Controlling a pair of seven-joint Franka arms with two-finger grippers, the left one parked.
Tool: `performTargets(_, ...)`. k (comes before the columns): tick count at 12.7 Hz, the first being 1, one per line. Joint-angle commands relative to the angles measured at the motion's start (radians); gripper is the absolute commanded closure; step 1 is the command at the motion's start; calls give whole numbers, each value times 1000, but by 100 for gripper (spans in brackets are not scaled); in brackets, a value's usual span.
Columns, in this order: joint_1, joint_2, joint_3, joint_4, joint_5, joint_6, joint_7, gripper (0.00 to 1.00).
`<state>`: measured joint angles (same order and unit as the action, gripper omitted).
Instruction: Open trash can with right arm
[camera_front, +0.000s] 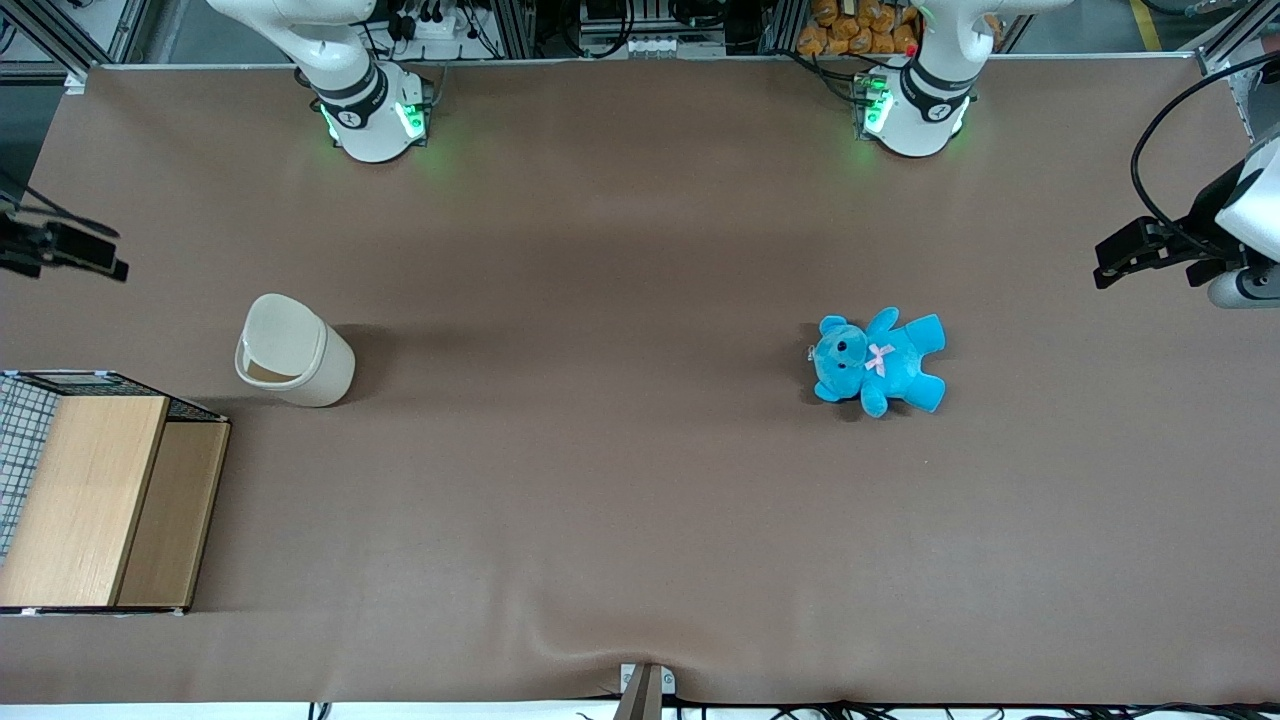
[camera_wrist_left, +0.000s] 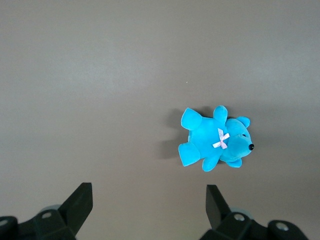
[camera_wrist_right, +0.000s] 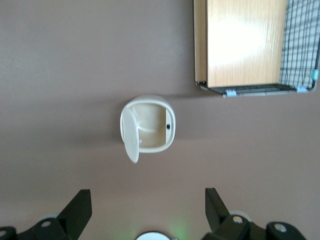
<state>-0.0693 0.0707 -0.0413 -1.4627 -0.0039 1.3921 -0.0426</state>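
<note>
Trash can (camera_wrist_right: 148, 125) lid raised; gripper (camera_wrist_right: 145, 207) above, fingers (camera_wrist_right: 80, 207) apart

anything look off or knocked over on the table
Nothing spilled or broken. The teddy lies flat on its back, toward the parked arm's end. The trash can stands upright beside the wooden box, its lid already swung up and open. The end effector hovers open above the can, touching nothing.

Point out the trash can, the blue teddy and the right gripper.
trash can (camera_wrist_right: 150, 125), right wrist view, on its inner wall under the raised lid.
blue teddy (camera_front: 880, 360), front view, on its chest.
right gripper (camera_wrist_right: 145, 212), right wrist view, midway between its open jaws.
</note>
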Motion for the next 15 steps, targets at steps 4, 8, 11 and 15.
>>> performTargets(4, 0, -83, 1, -10, -4, -33, 32, 0)
performTargets(8, 3, -80, 4, -8, -2, -44, 41, 0)
performTargets(11, 3, -78, 4, -8, -4, -42, 43, 0)
performTargets(15, 3, -78, 4, -8, -2, -41, 43, 0)
